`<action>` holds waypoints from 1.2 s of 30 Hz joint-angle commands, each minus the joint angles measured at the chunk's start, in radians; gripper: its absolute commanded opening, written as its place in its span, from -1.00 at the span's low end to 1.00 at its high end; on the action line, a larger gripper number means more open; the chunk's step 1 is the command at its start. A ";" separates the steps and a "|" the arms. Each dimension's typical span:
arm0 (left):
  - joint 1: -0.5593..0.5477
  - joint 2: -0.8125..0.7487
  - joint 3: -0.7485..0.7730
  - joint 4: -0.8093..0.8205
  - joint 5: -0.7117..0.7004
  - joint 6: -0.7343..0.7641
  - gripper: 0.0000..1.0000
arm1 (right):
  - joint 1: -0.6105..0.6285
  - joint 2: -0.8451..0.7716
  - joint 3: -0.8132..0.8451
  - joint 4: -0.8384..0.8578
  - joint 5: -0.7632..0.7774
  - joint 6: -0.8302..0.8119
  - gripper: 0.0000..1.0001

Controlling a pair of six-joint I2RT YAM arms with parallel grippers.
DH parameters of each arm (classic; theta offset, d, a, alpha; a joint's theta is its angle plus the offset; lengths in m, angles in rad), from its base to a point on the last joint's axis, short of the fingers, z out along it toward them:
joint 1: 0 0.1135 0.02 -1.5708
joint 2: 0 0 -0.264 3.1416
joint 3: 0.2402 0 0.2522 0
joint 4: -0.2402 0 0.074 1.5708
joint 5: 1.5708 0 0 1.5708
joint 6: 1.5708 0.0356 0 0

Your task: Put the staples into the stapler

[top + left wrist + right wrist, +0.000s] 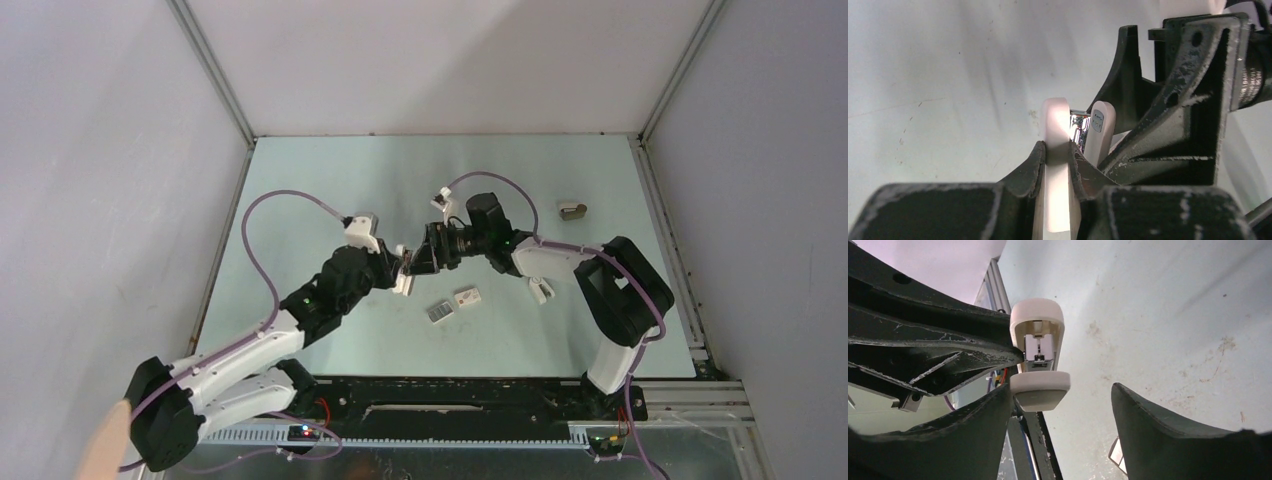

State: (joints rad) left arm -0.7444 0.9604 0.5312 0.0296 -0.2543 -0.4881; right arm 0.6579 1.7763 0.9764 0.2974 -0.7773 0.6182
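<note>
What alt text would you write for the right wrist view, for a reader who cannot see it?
A white stapler, hinged open, is held in front of the pale table by the left gripper, which enters from the picture's left edge. In the foreground the right gripper has its dark fingers spread apart, gripping nothing.

Black-and-white arms — purple cables, scuffed black jaws, green lights

Pale green table between white enclosure walls.
</note>
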 commanded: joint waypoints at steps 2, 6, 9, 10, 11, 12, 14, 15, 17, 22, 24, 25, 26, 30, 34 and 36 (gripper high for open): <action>-0.015 -0.061 -0.019 0.093 0.021 0.046 -1.00 | -0.015 0.005 0.039 0.117 -0.081 0.047 0.37; -0.018 -0.084 -0.035 0.102 0.028 0.062 -1.00 | -0.024 -0.001 0.039 0.139 -0.111 0.066 0.20; -0.020 -0.093 -0.040 0.103 0.033 0.074 -1.00 | -0.028 -0.013 0.039 0.146 -0.118 0.073 0.17; -0.022 -0.094 -0.042 0.103 0.035 0.075 -1.00 | -0.029 -0.018 0.039 0.149 -0.119 0.075 0.15; -0.023 -0.095 -0.043 0.107 0.037 0.075 -1.00 | -0.029 -0.022 0.039 0.152 -0.122 0.076 0.12; -0.026 -0.094 -0.045 0.111 0.040 0.077 -1.00 | -0.030 -0.029 0.039 0.156 -0.123 0.079 0.06; -0.027 -0.093 -0.045 0.116 0.046 0.077 -1.00 | -0.029 -0.036 0.039 0.158 -0.126 0.081 -0.04; -0.029 -0.092 -0.044 0.116 0.046 0.079 -1.00 | -0.029 -0.039 0.039 0.157 -0.126 0.080 -0.11; -0.029 -0.094 -0.042 0.113 0.047 0.081 -1.00 | -0.031 -0.041 0.039 0.153 -0.130 0.078 -0.30; -0.029 -0.123 -0.043 0.098 0.041 0.088 -0.80 | -0.044 -0.062 0.014 0.158 -0.145 0.071 -0.93; -0.029 -0.141 -0.043 0.088 0.049 0.101 -0.51 | -0.057 -0.084 -0.005 0.157 -0.155 0.060 -1.00; -0.029 -0.150 -0.043 0.085 0.060 0.112 -0.34 | -0.064 -0.096 -0.012 0.150 -0.162 0.049 -1.00; -0.029 -0.160 -0.043 0.085 0.070 0.118 -0.13 | -0.070 -0.110 -0.018 0.136 -0.172 0.030 -1.00; -0.029 -0.185 -0.031 0.093 0.137 0.143 0.49 | -0.092 -0.180 -0.022 0.013 -0.214 -0.090 -1.00; -0.029 -0.165 0.030 0.079 0.255 0.185 0.76 | -0.105 -0.256 -0.026 -0.126 -0.241 -0.224 -1.00; -0.029 -0.146 0.074 0.072 0.328 0.201 0.83 | -0.111 -0.298 -0.043 -0.158 -0.261 -0.276 -1.00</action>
State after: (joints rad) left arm -0.7685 0.7918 0.5018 0.0845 -0.0856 -0.3523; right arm 0.5507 1.5826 0.9440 0.2348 -0.9653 0.4953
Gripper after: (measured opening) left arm 0.890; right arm 0.367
